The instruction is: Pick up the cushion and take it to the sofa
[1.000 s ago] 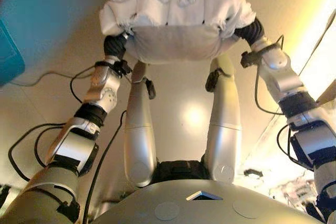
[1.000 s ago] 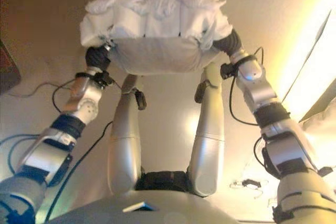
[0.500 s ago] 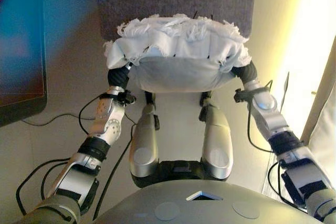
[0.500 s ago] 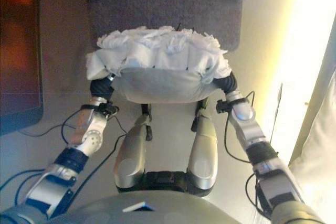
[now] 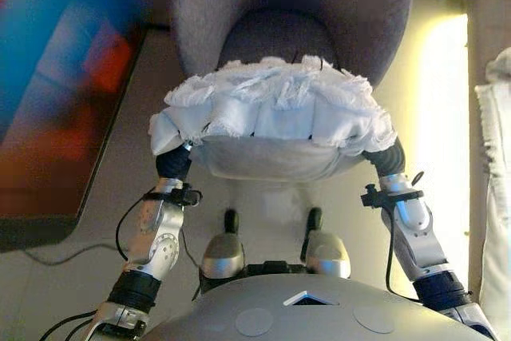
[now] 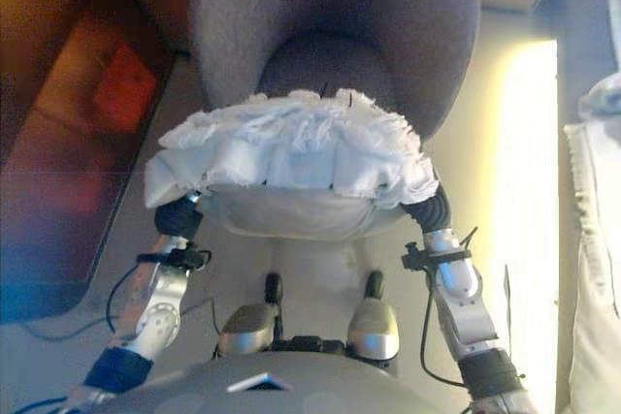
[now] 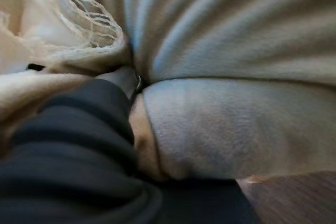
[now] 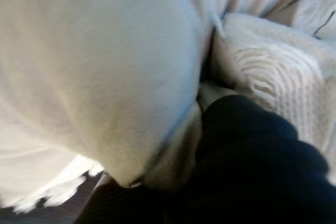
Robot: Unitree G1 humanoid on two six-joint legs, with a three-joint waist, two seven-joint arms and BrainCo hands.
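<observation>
A white cushion (image 5: 271,117) with a fringed top and a smooth grey-white underside is held up between my two hands. My left hand (image 5: 172,165) is sunk into its left end and my right hand (image 5: 385,159) into its right end; only the dark wrist covers show. The left wrist view shows the cover (image 7: 68,129) pressed into the cushion's folds (image 7: 236,77). The right wrist view shows the same, cover (image 8: 252,150) against cushion (image 8: 89,66). A grey rounded sofa (image 5: 287,5) stands straight ahead, its seat just beyond the cushion.
A dark panel with red and blue patches (image 5: 56,77) lies on the left. A white fringed cloth (image 5: 495,157) hangs at the right edge. A bright strip of floor (image 5: 439,117) runs between it and the sofa.
The camera has moved: the grey sofa has come into full view and closer. The cushion stays held between both hands, now right in front of the seat.
</observation>
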